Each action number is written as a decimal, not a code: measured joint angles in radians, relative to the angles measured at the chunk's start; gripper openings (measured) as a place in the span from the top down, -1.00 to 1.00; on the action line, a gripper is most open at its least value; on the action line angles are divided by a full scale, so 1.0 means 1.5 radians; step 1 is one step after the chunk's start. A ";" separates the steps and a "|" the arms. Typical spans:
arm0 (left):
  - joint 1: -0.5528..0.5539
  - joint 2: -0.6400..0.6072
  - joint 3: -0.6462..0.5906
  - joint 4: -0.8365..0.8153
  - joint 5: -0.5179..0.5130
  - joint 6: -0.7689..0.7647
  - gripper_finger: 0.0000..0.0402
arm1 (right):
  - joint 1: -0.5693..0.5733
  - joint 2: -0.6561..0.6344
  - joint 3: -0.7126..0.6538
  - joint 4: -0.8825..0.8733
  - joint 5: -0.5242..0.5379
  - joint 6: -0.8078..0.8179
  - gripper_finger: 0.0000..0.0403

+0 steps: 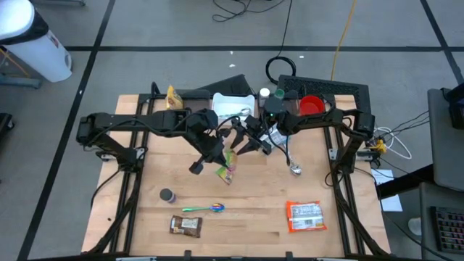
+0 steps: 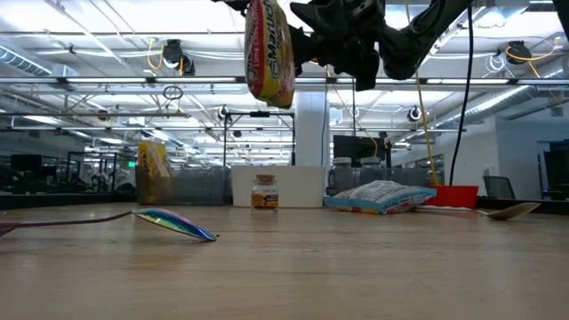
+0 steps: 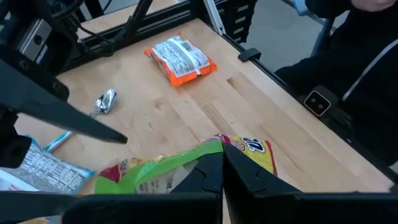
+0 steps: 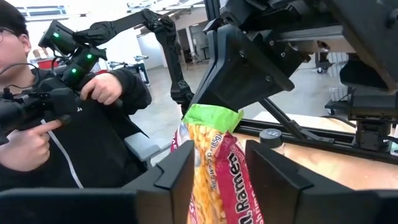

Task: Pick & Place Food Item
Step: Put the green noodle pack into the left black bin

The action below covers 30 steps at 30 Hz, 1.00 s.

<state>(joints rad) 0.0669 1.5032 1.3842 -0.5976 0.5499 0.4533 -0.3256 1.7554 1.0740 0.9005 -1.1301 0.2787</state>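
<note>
Low view shows the ramen packet (image 2: 269, 55) hanging upright above the table's centre, long axis vertical, green sealed end at twelve o'clock. The left gripper (image 3: 222, 163) is clamped tight on that top end. The right gripper (image 4: 219, 171) straddles the packet body, fingers (image 4: 176, 177) apart, not visibly pressing it.

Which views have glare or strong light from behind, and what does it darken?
Low view: ceiling lights glare behind, so the arms overhead look like dark shapes; the spoon gleams. Right wrist view: bright room behind the ramen packet. High view: even light, soft shadows.
</note>
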 joint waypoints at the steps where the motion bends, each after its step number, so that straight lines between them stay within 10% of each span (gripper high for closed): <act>1: 0.000 0.000 0.000 0.000 0.000 0.003 1.00 | 0.000 0.000 0.000 0.000 0.000 -0.001 0.38; 13: 0.000 0.000 0.000 0.007 0.000 0.016 1.00 | -0.001 0.000 0.000 -0.010 0.018 -0.026 0.95; 30: 0.000 0.000 0.000 0.016 -0.019 -0.010 0.94 | -0.006 0.000 0.000 -0.016 0.017 -0.052 1.00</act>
<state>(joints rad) 0.0666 1.5028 1.3842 -0.5732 0.5219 0.4381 -0.3344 1.7554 1.0737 0.8769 -1.1046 0.2005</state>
